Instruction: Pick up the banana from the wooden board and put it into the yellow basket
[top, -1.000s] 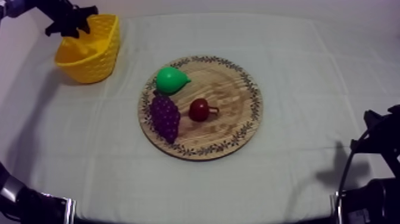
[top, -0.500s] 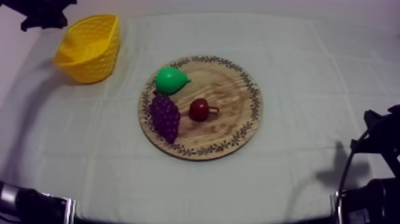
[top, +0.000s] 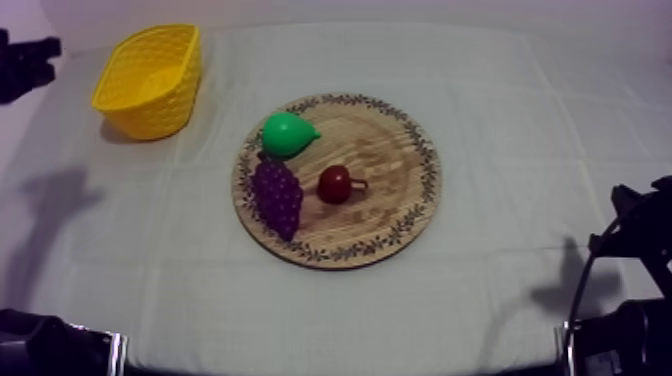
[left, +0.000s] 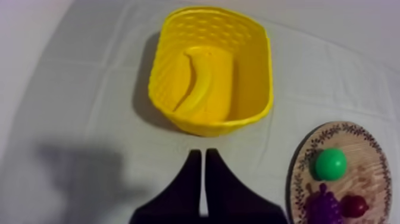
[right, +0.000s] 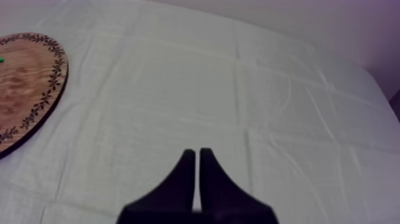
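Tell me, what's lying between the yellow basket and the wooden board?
Nothing, just bare cloth lies between the yellow basket and the wooden board. The top view shows it.

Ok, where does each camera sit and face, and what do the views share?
Top view: overhead, slanting down on the wooden board and yellow basket; left arm upper left, right arm lower right.
Left wrist view: on the left arm, looking down past the shut left claw at the banana in the basket.
Right wrist view: on the right arm, looking past the shut right claw across the cloth.
Shared: the board shows in all three.
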